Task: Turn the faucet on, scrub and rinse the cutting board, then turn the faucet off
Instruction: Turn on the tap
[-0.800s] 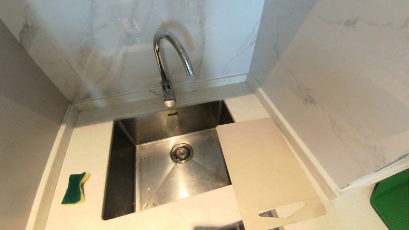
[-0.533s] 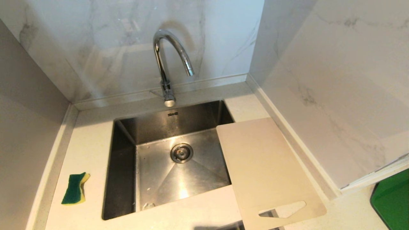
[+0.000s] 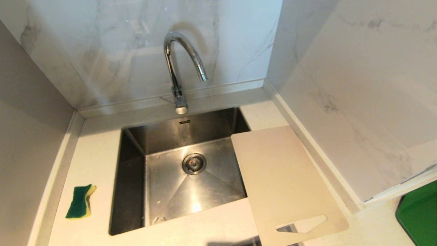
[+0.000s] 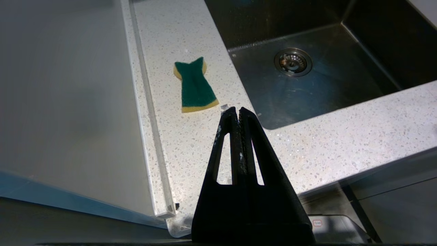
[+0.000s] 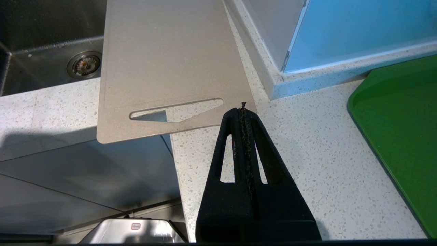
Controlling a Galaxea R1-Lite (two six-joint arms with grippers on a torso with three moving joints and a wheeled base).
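From the head view, the tall chrome gooseneck faucet (image 3: 177, 68) stands behind the steel sink (image 3: 129, 191), and the cream-white rectangular plastic cutting board (image 3: 283, 177) lies on the worktop (image 3: 95, 150), overlapping the sink's right edge. In the left wrist view, the left end effector (image 4: 238, 110) hangs pressed closed near a green-and-yellow sponge (image 4: 195, 86). In the right wrist view, the right end effector (image 5: 243, 108) is closed beside the board's handle slot.

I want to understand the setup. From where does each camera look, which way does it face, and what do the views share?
Head view: high on the robot, looking forward and down at the faucet, sink, board and sponge; no arm shows.
Left wrist view: behind the shut left gripper, facing sponge and sink.
Right wrist view: behind the shut right gripper, facing board and green tray.
Shared: both wrist views show the sink drain.
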